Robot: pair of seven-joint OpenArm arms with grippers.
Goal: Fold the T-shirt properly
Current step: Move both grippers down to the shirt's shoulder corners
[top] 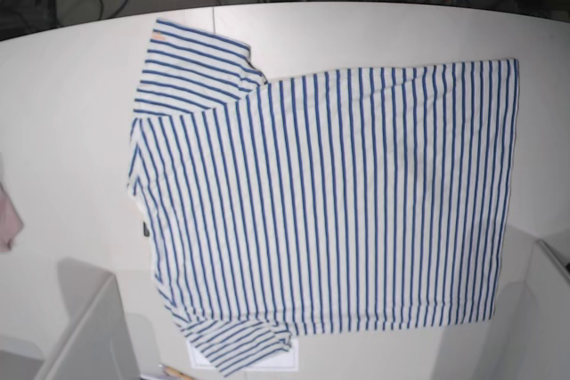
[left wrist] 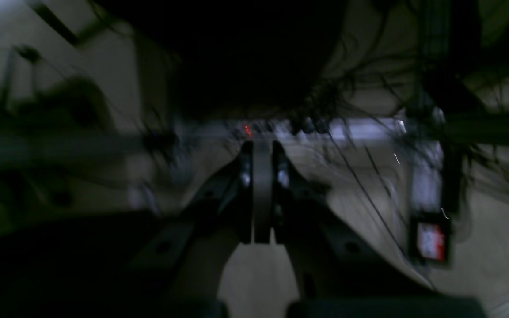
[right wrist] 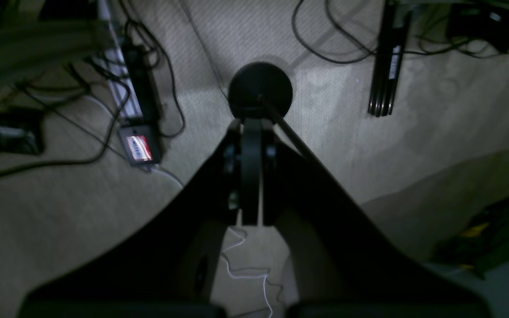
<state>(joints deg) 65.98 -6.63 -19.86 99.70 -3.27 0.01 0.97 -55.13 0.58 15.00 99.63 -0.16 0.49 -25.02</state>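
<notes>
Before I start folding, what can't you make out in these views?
- Both wrist views: the shirt is absent; they look at carpet and cables.
- Left wrist view: motion blur and darkness smear everything around the left hand.
- Base view: only the tips of both hands show, at the top edge.
- Base view: the pink cloth is cut off by the left edge.

Left gripper (left wrist: 262, 194) matt black with round screw holes, right gripper (right wrist: 251, 176) black, wedge-shaped flared housing
</notes>
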